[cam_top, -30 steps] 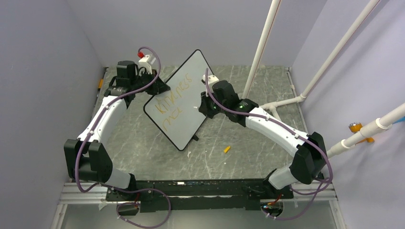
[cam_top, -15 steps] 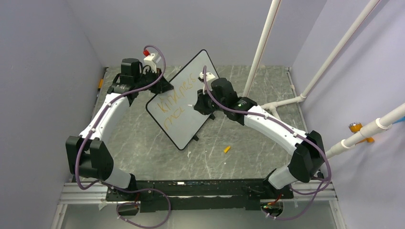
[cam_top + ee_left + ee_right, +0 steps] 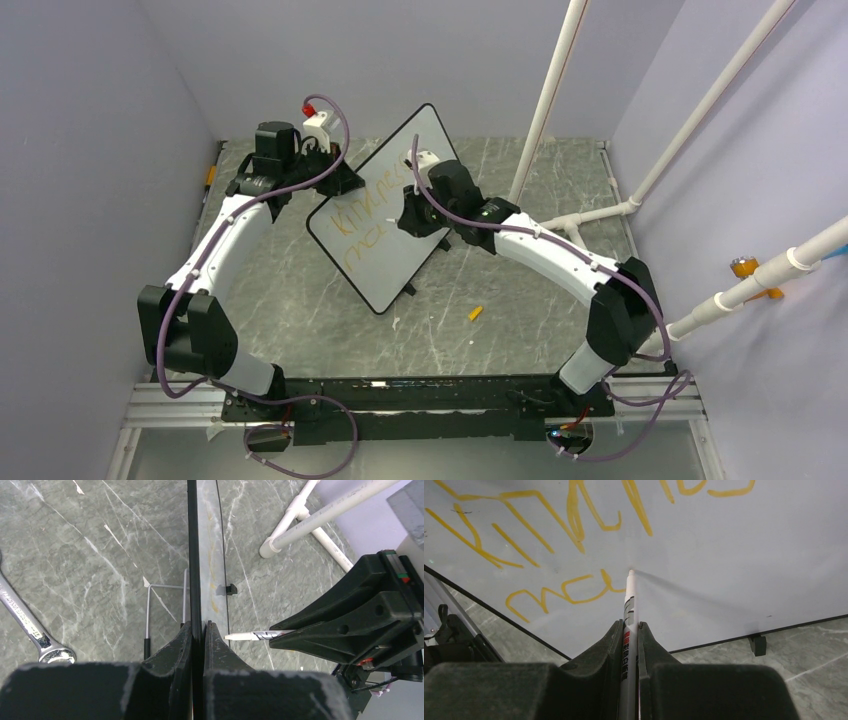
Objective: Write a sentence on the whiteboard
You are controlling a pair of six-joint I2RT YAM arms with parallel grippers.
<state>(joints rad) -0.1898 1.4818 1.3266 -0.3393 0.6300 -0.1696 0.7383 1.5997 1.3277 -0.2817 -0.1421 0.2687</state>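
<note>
The whiteboard [image 3: 388, 268] stands tilted on the table, black-framed, and shows edge-on in the left wrist view [image 3: 194, 550]. My left gripper [image 3: 336, 181] [image 3: 199, 628] is shut on its upper left edge. The sentence [image 3: 360, 217] [image 3: 574, 515] is orange-yellow lettering in two lines. My right gripper [image 3: 404, 214] [image 3: 629, 628] is shut on a white-barrelled marker [image 3: 629, 602] [image 3: 250, 635]. The marker's tip rests on the board just right of the lower line's last stroke.
An orange cap [image 3: 475, 313] lies on the grey marbled table right of the board. White pipes [image 3: 546, 100] [image 3: 305, 522] rise at the back right. A wrench [image 3: 29, 624] lies left of the board, and the board's wire stand [image 3: 156, 587] is behind it. Walls close in on three sides.
The right gripper has carried the marker leftward across the board toward the lower line. The left arm first shifted the board slightly to the right, then held still.
</note>
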